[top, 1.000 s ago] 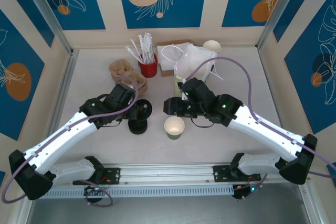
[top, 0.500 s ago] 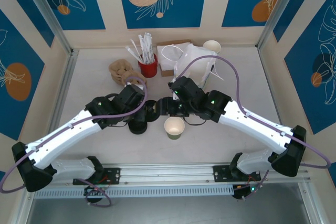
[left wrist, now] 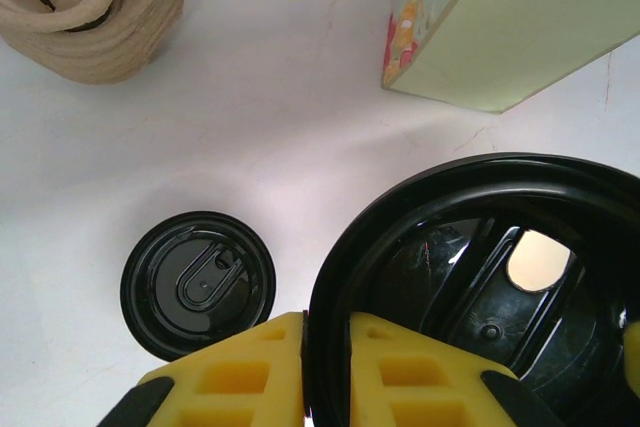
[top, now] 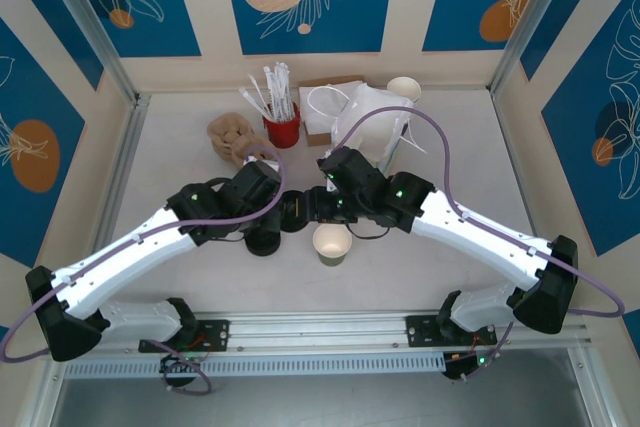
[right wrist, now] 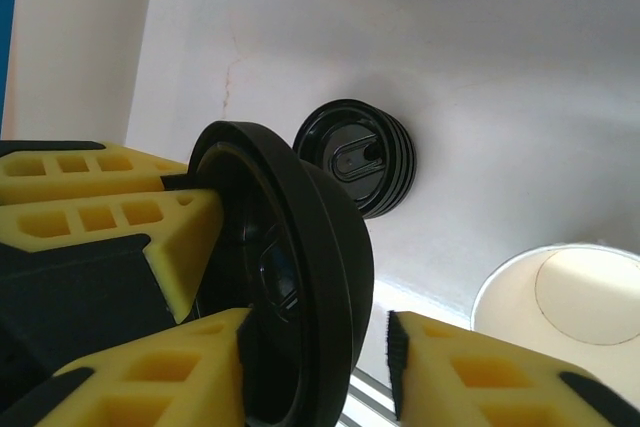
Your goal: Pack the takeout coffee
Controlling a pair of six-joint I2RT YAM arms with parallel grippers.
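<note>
Both grippers were at one black lid point(top: 293, 214), mid-frame.
The left gripper point(left wrist: 327, 357) was clamped on the lid's rim. The right gripper point(right wrist: 315, 347) had its jaws apart astride it, with a gap on one side. The takeout coffee cup point(top: 332, 244) stood unlidded just below them, a lid stack point(top: 263, 241) at its left. Bare table point(top: 400, 279) lay lower, and bags point(top: 365, 112) crowded the upper edge.

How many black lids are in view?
More than 2: one lid upright, pinched by the left gripper, the open right gripper straddling it; one lid flat on the table nearby, topping a stack.
</note>
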